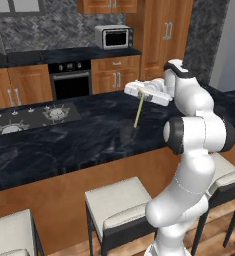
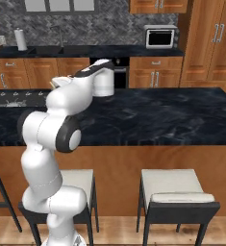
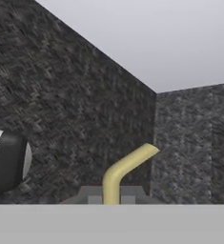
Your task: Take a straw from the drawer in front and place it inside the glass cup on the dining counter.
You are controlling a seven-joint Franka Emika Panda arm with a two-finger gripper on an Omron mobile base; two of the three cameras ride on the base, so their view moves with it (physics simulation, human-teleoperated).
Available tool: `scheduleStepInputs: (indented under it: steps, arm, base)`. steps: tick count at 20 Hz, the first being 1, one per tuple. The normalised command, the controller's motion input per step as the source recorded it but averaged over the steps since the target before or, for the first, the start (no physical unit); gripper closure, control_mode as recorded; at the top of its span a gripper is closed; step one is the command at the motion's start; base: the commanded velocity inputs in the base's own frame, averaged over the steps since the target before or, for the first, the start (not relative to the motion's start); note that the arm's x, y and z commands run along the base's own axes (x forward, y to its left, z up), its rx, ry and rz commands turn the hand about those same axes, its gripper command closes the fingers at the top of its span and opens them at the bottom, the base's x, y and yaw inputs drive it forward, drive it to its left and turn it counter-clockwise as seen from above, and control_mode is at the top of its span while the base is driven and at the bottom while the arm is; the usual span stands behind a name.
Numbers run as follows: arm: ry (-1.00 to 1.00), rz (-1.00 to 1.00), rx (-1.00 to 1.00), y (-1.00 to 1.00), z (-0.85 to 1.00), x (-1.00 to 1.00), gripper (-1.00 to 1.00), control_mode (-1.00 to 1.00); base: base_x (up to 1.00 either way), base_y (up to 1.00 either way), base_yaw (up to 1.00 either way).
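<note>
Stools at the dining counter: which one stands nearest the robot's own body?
In the left base view, the middle stool, directly beside the arm's base; the left stool sits apart at the frame's corner.

So the dining counter (image 1: pixel 79 142) has a cooktop (image 1: pixel 31 119) set into it, plus the glass cup (image 1: pixel 128 133) standing on the marble.

Silver microwave (image 1: pixel 114 36) on the back counter, black oven (image 1: pixel 69 79), cushioned stools (image 2: pixel 177 192).
</note>
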Motion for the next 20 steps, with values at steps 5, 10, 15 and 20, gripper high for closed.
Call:
scheduleStepInputs:
  steps: [5,10,15,20]
  arm:
    - [-0.04,0.11,0.03,-0.01,0.00,-0.16,1.00,-1.00]
    - [-0.12,0.05,0.00,-0.14,0.00,-0.14,1.00,-1.00]
    - [-0.11,0.04,0.00,-0.25,0.00,0.00,1.00,-1.00]
    - [-0.04,0.04,0.01,-0.06,0.00,0.02,1.00,-1.00]
  base:
    - [0.00,0.00,0.00]
    - [0.00,0.00,0.00]
    - [0.00,0.00,0.00]
    - [0.00,0.00,0.00]
